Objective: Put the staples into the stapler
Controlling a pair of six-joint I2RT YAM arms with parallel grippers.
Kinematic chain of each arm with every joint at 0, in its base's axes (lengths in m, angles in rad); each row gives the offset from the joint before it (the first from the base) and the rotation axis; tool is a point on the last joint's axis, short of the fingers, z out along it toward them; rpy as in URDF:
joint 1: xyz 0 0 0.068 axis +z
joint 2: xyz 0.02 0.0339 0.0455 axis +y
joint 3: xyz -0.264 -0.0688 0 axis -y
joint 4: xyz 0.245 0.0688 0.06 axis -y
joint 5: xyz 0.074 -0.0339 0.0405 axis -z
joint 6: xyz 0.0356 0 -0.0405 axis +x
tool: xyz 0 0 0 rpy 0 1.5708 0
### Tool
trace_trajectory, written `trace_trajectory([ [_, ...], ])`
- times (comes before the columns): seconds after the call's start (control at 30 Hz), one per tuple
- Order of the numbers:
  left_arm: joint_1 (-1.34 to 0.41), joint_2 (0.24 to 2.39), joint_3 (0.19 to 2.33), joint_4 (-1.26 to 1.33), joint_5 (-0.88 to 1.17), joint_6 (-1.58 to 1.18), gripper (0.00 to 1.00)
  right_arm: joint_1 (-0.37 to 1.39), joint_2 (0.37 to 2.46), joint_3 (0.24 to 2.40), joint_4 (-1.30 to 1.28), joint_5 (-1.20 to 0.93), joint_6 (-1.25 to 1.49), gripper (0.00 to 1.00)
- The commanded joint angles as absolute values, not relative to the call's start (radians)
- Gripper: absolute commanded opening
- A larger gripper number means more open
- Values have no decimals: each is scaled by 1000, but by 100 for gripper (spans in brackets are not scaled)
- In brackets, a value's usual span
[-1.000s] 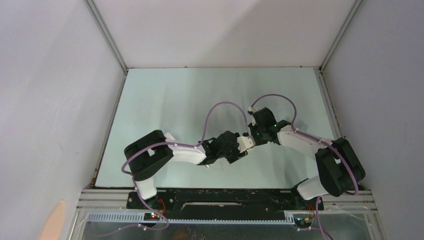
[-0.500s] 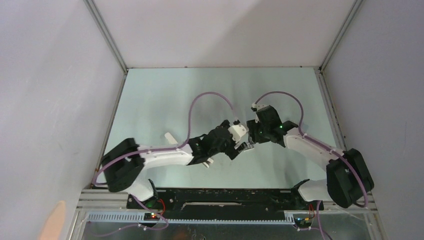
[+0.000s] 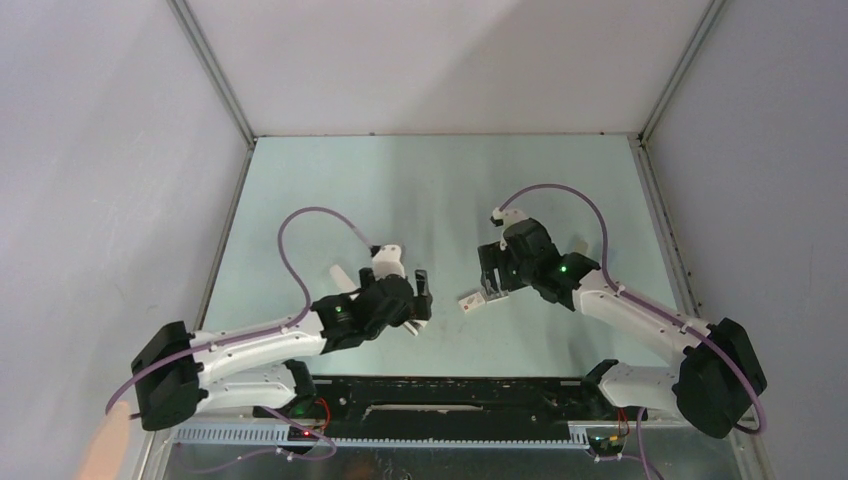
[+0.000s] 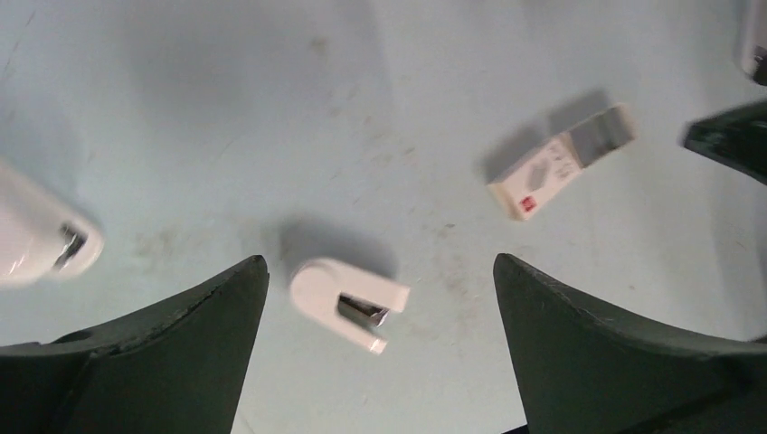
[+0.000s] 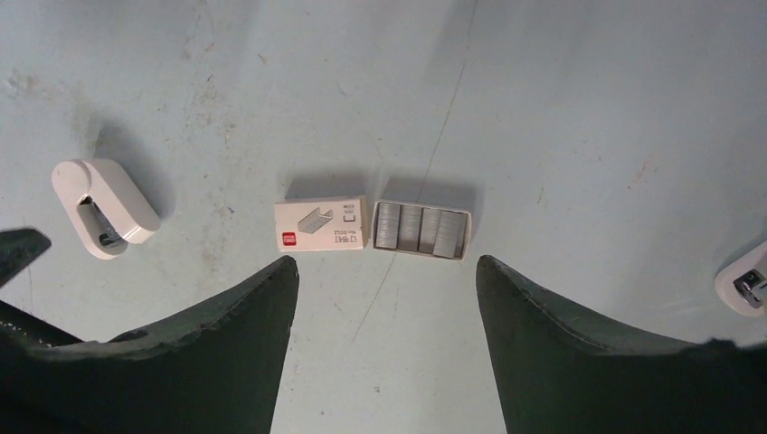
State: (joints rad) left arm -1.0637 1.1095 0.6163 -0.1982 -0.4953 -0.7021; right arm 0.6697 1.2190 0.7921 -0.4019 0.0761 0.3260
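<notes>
The staples lie on the table as a small white box sleeve with a red mark (image 5: 321, 225) and, pulled out beside it, a tray of grey staples (image 5: 422, 230). The same box shows blurred in the left wrist view (image 4: 561, 163) and as a white speck from above (image 3: 468, 300). A small white stapler (image 4: 348, 303) with a metal insert lies under my left gripper (image 4: 380, 262), between its open fingers but untouched. It also lies left of the staples (image 5: 104, 220). My right gripper (image 5: 386, 264) hangs open just short of the staples, holding nothing.
A white object with a metal part (image 4: 41, 240) lies left of the left gripper and is also seen from above (image 3: 340, 277). Another similar white piece (image 5: 746, 285) sits right of the right gripper (image 3: 490, 278). Grey enclosure walls ring the table (image 3: 330, 190).
A second ago both grippers were together over the table's middle. Both have opened and drawn apart, the left arm swinging back left, and the box with its pulled-out tray lies on the table.
</notes>
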Motion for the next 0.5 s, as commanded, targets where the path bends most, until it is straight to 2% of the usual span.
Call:
trace_trajectory([
  [0.0, -1054, 1064, 604, -425, -618, -1068, 96, 705, 1219, 825, -352, 111, 340, 75],
  [0.27, -1052, 1160, 620, -473, -578, -1273, 80, 745, 1205, 777, -302, 107, 338, 76],
  [0.47, -1052, 1221, 631, -507, -538, -1364, 54, 747, 1189, 748, -269, 94, 316, 76],
])
